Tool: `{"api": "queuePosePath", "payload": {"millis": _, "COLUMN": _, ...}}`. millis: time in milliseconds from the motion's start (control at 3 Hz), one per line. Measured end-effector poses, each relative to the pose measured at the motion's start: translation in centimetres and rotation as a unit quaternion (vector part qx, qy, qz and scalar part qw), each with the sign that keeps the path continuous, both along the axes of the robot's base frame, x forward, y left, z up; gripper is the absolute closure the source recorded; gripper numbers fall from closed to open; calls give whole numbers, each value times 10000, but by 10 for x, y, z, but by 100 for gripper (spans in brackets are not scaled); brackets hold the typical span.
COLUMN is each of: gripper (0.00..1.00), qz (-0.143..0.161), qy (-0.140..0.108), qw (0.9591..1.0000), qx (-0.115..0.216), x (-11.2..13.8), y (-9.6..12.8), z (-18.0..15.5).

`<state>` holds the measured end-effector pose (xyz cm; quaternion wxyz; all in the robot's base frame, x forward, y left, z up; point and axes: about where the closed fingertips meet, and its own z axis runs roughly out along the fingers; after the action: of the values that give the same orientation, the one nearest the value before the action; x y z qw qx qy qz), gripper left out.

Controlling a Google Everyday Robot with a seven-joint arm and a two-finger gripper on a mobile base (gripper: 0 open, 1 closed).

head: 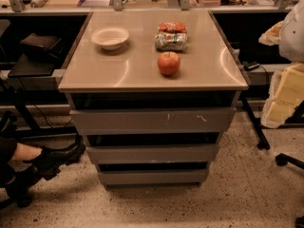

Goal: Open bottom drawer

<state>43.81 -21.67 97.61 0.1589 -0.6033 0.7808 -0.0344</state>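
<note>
Pincer only partly in view, state untellable; bottom drawer (153,176) at 6 o'clock could be confused with the look-alike middle drawer (153,154) just above.

The gripper is at the picture's right edge. Of the bottom drawer (153,176) only the grey front shows; its body is hidden in shadow under the middle drawer (153,153). The left edge cuts off a person's black shoes (52,159). The crumpled packets (171,41) near the far edge of the cabinet top (133,68) are too blurred to identify.
</note>
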Motion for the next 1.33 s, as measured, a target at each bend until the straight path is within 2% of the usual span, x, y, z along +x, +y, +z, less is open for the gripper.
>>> {"api": "queuePosePath", "payload": {"millis": 333, "gripper": 0, "qz": 0, "qy": 0, "qw": 10000, "qx": 0, "x": 0, "y": 0, "z": 0}}
{"api": "queuePosePath", "payload": {"millis": 667, "gripper": 0, "qz": 159, "qy": -52, "qw": 9999, "qx": 11, "x": 2, "y": 9, "z": -31}}
{"api": "queuePosePath", "payload": {"millis": 1000, "gripper": 0, "qz": 664, "qy": 122, "qw": 9974, "qx": 257, "x": 3, "y": 43, "z": -113}}
{"api": "queuePosePath", "payload": {"millis": 1333, "gripper": 0, "qz": 1012, "qy": 733, "qw": 9903, "qx": 611, "x": 3, "y": 92, "z": -242}}
